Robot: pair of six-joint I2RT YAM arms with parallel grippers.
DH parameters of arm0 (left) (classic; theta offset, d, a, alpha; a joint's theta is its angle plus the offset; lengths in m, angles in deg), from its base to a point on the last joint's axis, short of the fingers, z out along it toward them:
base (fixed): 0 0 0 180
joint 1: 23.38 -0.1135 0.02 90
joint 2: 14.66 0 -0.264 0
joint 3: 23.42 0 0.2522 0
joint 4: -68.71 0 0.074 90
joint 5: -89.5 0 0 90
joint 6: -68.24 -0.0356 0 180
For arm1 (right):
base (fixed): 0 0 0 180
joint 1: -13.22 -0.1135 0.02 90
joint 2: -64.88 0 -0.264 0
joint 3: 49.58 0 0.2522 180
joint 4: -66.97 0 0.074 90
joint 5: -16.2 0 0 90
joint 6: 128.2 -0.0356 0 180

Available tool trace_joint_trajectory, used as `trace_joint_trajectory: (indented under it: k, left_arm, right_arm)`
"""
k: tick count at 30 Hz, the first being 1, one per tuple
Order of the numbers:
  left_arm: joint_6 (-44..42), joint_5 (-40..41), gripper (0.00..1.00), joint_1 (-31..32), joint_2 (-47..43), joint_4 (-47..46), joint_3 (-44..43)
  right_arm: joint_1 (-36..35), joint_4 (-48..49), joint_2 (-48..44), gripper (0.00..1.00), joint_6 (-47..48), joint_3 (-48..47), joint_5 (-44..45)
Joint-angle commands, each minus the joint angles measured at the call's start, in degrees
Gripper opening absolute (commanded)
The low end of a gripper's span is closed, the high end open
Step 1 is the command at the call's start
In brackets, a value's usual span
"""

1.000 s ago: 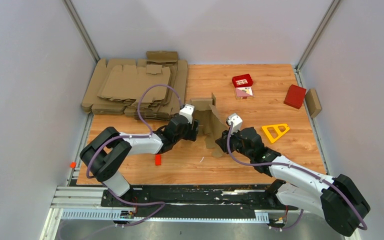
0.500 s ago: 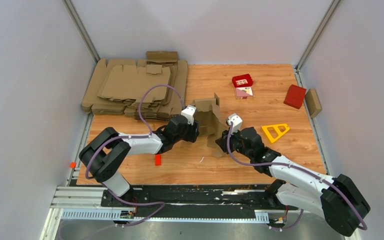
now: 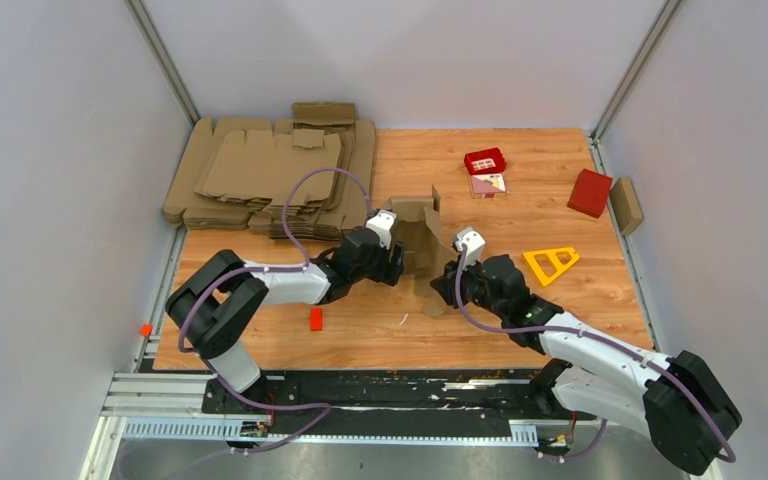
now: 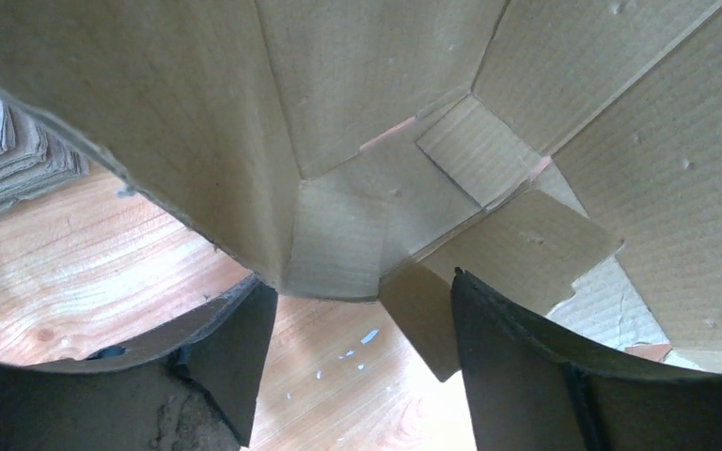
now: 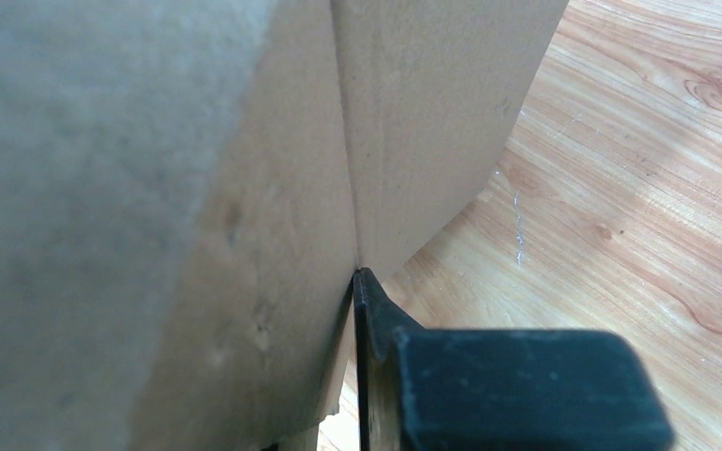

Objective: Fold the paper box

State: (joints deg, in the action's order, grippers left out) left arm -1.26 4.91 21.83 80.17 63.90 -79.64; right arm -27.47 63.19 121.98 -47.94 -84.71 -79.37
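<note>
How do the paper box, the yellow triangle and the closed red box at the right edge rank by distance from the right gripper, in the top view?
1. paper box, pinched in the right gripper.
2. yellow triangle, on its right.
3. red box, far right, further back.

Pile of flat cardboard blanks (image 3: 260,170) back left; red box (image 3: 589,192), yellow triangle (image 3: 550,263) right
</note>
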Motion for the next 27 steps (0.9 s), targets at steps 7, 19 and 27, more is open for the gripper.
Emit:
trace_joint_trajectory:
  k: [7, 19, 27]
  left_arm:
    - [0.4, -6.9, 0.68, -0.1, 0.6, -2.0, -1.4]
    - [-1.2, -8.3, 0.72, -0.1, 0.2, -1.6, -1.1]
    - [-5.1, -14.1, 0.78, -0.1, 0.4, -3.1, -2.1]
  right_arm:
    - [-0.3, 1.2, -0.6, 0.17, 0.4, -0.1, -1.1]
    - [-0.3, 0.7, -1.4, 0.17, 0.6, 0.0, -0.8]
    - [-0.3, 0.7, -1.6, 0.17, 0.7, 0.0, -0.8]
